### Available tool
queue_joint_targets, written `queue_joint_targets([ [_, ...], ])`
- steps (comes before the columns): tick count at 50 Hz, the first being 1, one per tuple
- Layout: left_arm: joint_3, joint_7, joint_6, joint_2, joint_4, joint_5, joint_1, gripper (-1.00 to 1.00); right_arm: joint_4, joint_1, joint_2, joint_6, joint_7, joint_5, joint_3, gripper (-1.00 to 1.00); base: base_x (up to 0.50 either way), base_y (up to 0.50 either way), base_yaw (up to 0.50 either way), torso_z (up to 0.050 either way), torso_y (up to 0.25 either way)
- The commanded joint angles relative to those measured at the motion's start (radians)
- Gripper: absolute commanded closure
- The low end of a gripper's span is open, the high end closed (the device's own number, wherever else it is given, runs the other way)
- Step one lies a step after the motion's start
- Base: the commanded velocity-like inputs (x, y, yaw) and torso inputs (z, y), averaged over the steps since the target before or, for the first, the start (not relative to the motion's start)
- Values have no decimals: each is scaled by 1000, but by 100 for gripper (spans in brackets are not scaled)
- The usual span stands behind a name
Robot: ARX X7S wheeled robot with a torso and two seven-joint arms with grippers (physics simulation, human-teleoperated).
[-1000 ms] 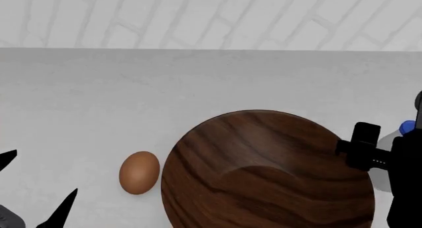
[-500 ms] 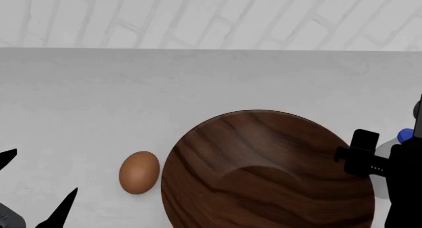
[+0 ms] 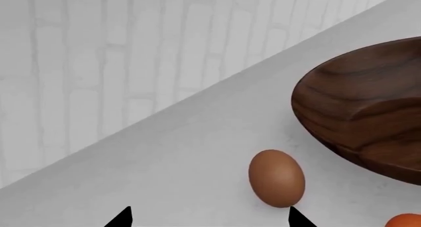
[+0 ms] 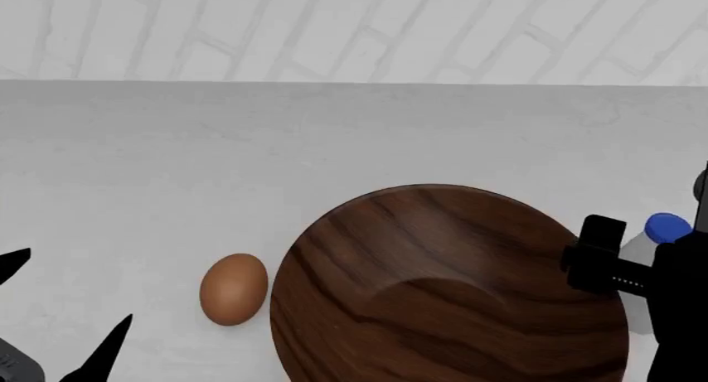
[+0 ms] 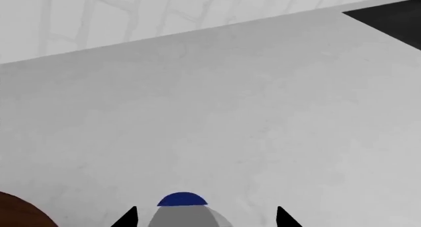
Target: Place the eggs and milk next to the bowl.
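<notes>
White counter [image 4: 332,150], bowl [image 4: 443,291] between my grippers.
Milk [image 5: 182,212] sits between my right fingertips, grip unclear; left gripper [image 3: 207,218] gapes beside an egg [image 3: 277,178].

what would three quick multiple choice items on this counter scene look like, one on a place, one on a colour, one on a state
1. On which side of the bowl does the egg lie in the head view?
A. left
B. right
C. inside it

2. What colour is the milk bottle's cap?
A. red
B. blue
C. green

3. How is the left end effector?
A. shut on an egg
B. shut on the bowl
C. open, holding nothing

Answers: 1 A, the egg rests on the counter just left of the bowl's rim. 2 B, a blue cap tops the white bottle. 3 C, its fingertips stand apart with nothing between them.
</notes>
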Motion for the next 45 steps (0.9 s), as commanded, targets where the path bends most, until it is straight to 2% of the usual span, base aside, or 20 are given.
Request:
queue_joint_targets([
  [1,6,-1,-6,2,1,-3,-9,-100,-1,-1,5,1,-9,-5,4,-100,0,0,0,0,0],
  [29,-12,-16,-21,-11,20,-30,-42,-100,-105,131,55,84,72,90,58,-100,0,0,0,0,0],
  [45,-155,-120,-32,-69,108,-187,-80,-100,-296,105,168,53,111,182,177,-100,0,0,0,0,0],
])
